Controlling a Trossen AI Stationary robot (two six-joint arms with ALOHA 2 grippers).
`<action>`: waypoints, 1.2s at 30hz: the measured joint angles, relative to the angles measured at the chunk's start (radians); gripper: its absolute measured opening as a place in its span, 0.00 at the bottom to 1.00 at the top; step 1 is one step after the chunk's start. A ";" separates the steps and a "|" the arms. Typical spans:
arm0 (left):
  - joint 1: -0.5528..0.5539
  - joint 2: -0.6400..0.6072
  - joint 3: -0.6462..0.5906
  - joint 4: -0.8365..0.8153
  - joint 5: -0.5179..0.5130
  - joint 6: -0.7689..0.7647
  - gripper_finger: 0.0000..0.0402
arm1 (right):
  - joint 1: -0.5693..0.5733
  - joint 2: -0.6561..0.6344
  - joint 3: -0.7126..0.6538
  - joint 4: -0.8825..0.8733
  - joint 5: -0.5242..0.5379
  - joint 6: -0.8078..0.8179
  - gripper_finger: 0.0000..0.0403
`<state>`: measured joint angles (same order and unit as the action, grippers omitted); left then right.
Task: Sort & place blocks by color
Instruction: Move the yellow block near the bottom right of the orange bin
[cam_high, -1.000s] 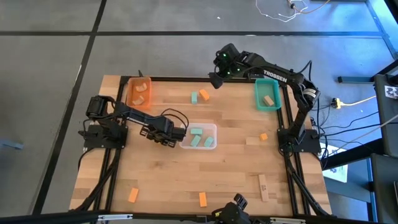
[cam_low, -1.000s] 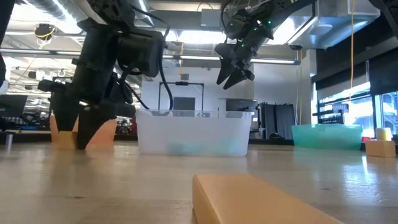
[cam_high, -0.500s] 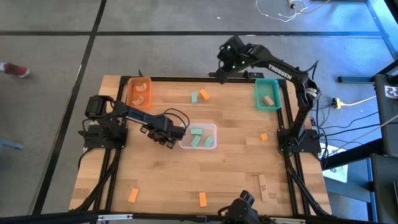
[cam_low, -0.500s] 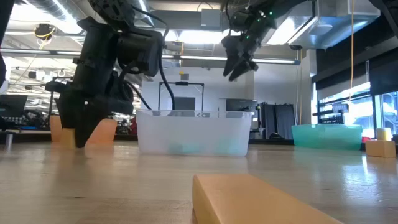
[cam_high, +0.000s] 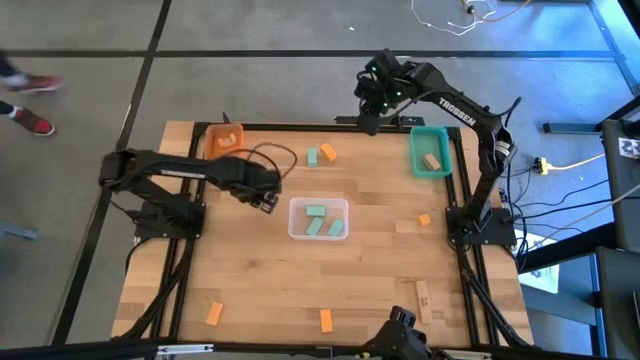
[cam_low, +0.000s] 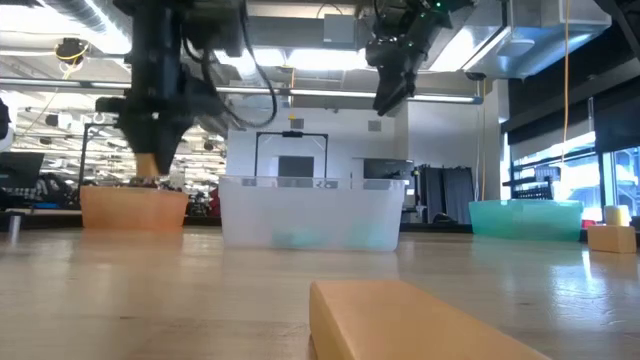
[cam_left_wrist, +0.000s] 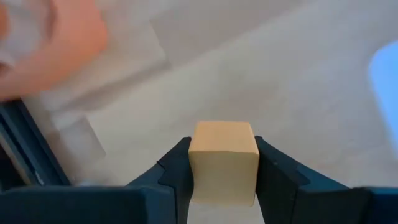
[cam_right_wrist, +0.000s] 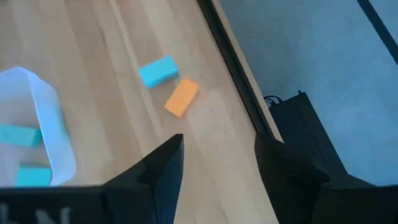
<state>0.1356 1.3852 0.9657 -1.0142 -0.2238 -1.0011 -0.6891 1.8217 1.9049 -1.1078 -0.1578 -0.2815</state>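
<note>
Wooden tabletop (cam_high: 260, 280), blocks scattered, sorting under way.
From above, I see my left gripper (cam_high: 264, 197) between orange tray (cam_high: 213, 134) and clear tray (cam_high: 318, 218). Its wrist camera shows a tan block (cam_left_wrist: 223, 158) pinched. My right gripper (cam_right_wrist: 214, 168) hangs wide, empty, above the far edge, clear of everything.

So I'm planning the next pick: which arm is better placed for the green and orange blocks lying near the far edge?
Right. The right gripper hangs open near the green block and orange block; the left gripper is shut on a tan block.
</note>
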 joint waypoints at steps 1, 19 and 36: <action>0.010 -0.022 0.000 0.009 -0.004 0.016 0.31 | 0.000 0.000 0.000 -0.017 0.000 -0.019 0.49; 0.116 -0.301 0.002 0.129 -0.077 0.312 0.31 | -0.008 -0.003 0.000 -0.309 0.007 -0.162 0.49; 0.289 -0.317 0.000 0.224 0.034 0.514 0.31 | -0.050 -0.014 -0.014 -0.252 0.008 0.058 0.49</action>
<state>0.4248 1.0680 0.9661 -0.7897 -0.1897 -0.4873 -0.7393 1.8080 1.8909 -1.3593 -0.1501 -0.2231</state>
